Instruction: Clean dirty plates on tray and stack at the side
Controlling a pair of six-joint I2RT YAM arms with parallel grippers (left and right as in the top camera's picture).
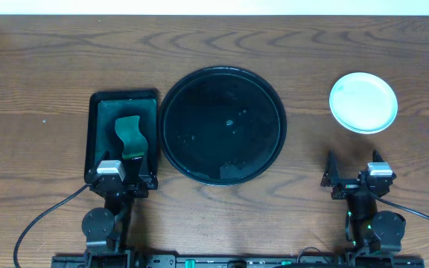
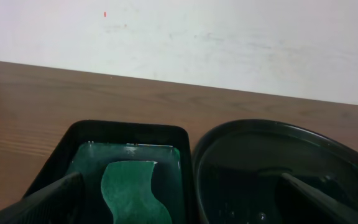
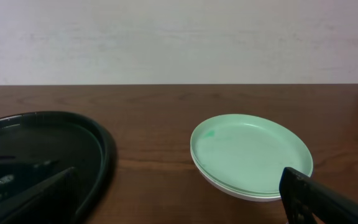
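The stack of small round plates (image 1: 363,102) (a light turquoise one on top) sits on the brown wooden table (image 1: 51,67) at the far right, well apart from the large round glossy black tray (image 1: 222,112), which is wet with droplets (image 1: 229,123). Just left of that tray, a rectangular dark green tray (image 1: 95,134) carries a wavy green cloth (image 1: 129,136). The left gripper (image 1: 123,177) and right gripper (image 1: 354,173) sit at the near edge, jaws spread wide and grasping nothing.

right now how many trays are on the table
2. The round black tray sits mid-table. The smaller rectangular dark green tray lies just beside it on the robot's left, with a wavy green pad in it. None seems hidden.
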